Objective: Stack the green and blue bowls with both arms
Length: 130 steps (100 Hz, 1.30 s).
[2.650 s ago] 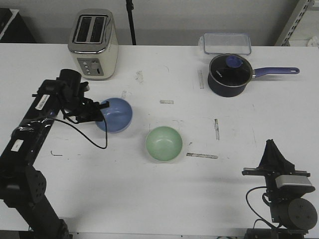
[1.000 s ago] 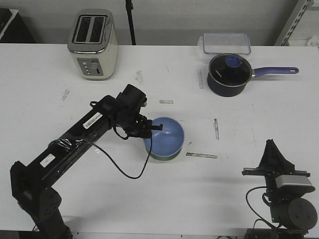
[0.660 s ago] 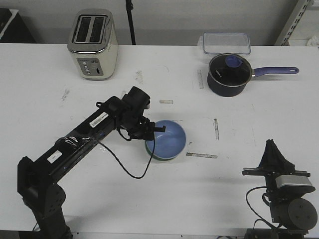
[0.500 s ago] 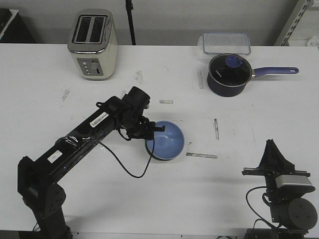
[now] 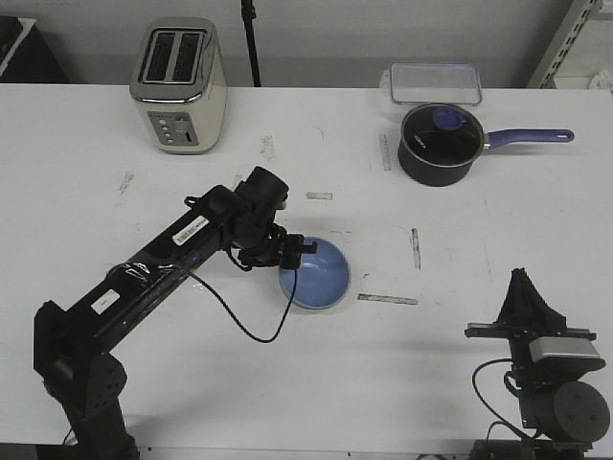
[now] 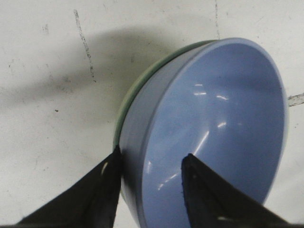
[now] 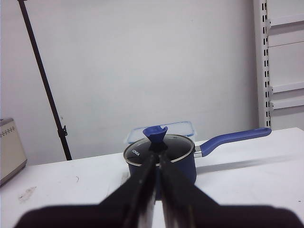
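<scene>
L gripper [image 5: 290,251] straddles the near wall of the blue bowl [image 5: 316,273], one finger [image 6: 202,190] inside, one outside. White table [image 5: 460,230] is scuffed, w/ tape strips. Blue bowl, glossy and round, sits nested in the green bowl [image 6: 137,85], mid-table; only a thin mint rim shows, probably fully seated. R gripper [image 7: 156,161] rests at the table's near right, fingers all but touching, empty.

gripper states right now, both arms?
Left gripper: open at the blue bowl, one finger on each side of its rim; bowl sits in the green bowl.
Right gripper: shut, holding nothing.
</scene>
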{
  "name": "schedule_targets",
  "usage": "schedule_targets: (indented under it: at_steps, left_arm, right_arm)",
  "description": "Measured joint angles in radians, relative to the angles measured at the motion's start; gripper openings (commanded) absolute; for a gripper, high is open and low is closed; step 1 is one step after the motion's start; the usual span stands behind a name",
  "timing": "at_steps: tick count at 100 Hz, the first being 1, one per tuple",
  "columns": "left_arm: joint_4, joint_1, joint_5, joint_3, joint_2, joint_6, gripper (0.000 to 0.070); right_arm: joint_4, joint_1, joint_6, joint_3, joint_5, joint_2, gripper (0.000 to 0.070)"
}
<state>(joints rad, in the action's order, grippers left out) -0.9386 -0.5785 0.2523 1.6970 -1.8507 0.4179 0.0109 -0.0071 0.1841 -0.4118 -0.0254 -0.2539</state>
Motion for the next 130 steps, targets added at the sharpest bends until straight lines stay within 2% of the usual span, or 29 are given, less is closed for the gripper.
schedule_targets:
  at_steps: [23, 35, 56, 66, 79, 88, 111, 130]
  left_arm:
    - [0.009, 0.0, 0.0, 0.0, 0.007, 0.0, 0.0261]
    - [0.017, 0.0, 0.0, 0.0, 0.045, 0.0, 0.0344]
    - [0.018, 0.0, 0.0, 0.0, 0.108, 0.0, 0.0341]
    - [0.02, 0.002, -0.013, 0.0, 0.125, 0.0, 0.0301]
    - [0.048, 0.016, -0.074, 0.0, 0.18, -0.004, 0.0112]
    - [0.095, 0.039, -0.098, -0.004, 0.222, -0.021, 0.0034]
    - [0.23, 0.103, -0.143, -0.037, 0.246, -0.103, 0.0]
    - [0.443, 0.158, -0.146, -0.179, 0.311, -0.151, 0.0]
  right_arm:
    - [0.0, 0.0, 0.0, 0.0, 0.0, 0.0, 0.0004]
    - [0.0, 0.0, 0.0, 0.0, 0.0, 0.0, 0.0004]
    - [0.0, 0.0, 0.0, 0.0, 0.0, 0.0, 0.0004]
    - [0.0, 0.0, 0.0, 0.0, 0.0, 0.0, 0.0004]
    - [0.0, 0.0, 0.0, 0.0, 0.0, 0.0, 0.0004]
    - [0.0, 0.0, 0.0, 0.0, 0.0, 0.0, 0.0004]
    - [0.0, 0.0, 0.0, 0.0, 0.0, 0.0, 0.0004]
    - [0.0, 0.0, 0.0, 0.0, 0.0, 0.0, 0.0004]
